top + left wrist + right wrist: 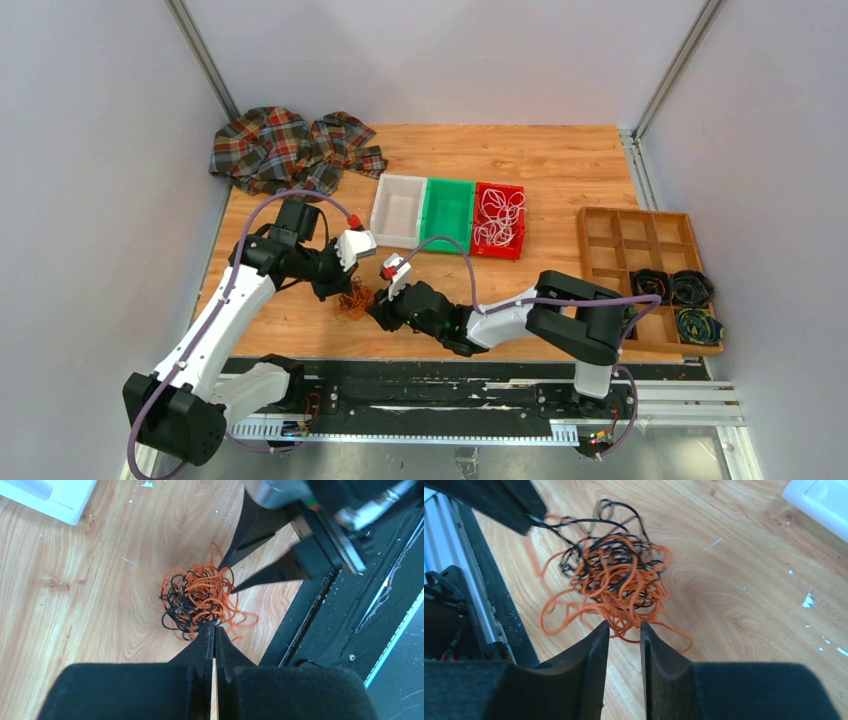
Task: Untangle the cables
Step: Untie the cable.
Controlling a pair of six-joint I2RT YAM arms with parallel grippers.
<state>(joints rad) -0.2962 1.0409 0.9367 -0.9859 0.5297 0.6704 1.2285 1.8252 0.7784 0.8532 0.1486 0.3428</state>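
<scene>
**Near edge.** Two arm bases stand on a black rail (430, 395) that runs along the near side of the table (560, 160).

**Task item.** There is one tangle of cables (200, 597), made of orange and black strands knotted together. It lies on the wood at the near edge, left of centre. It is just beside the rail and sits between the two pincers.

**Left pincer** (214, 630). The fingers are pressed together with no gap, and the tips are at the tangle's edge. In the right wrist view a black strand runs straight into those tips, so this pincer is clamped on the cables.

**Right pincer** (624, 630). The fingers stand apart by a narrow gap, with the tips at the opposite edge of the tangle. Orange loops lie across the mouth of the gap. Whether any strand sits between the fingers cannot be told.

**Containers, mid table.** Three bins stand in one row, side by side and touching.
- The white bin (398, 210) is on the left.
- The green bin (447, 212) is in the middle.
- The red bin (496, 253) is on the right and holds white cables (498, 218) in a loose heap of loops. The number of strands cannot be told.

**Container, right side.** One wooden tray (600, 228) is divided into compartments. It holds three dark rolled coils (650, 284), each in its own compartment. Two sit side by side, and the third is just nearer, in the right-hand column.

**Far left corner.** One plaid cloth (290, 150) lies crumpled on the table.
</scene>
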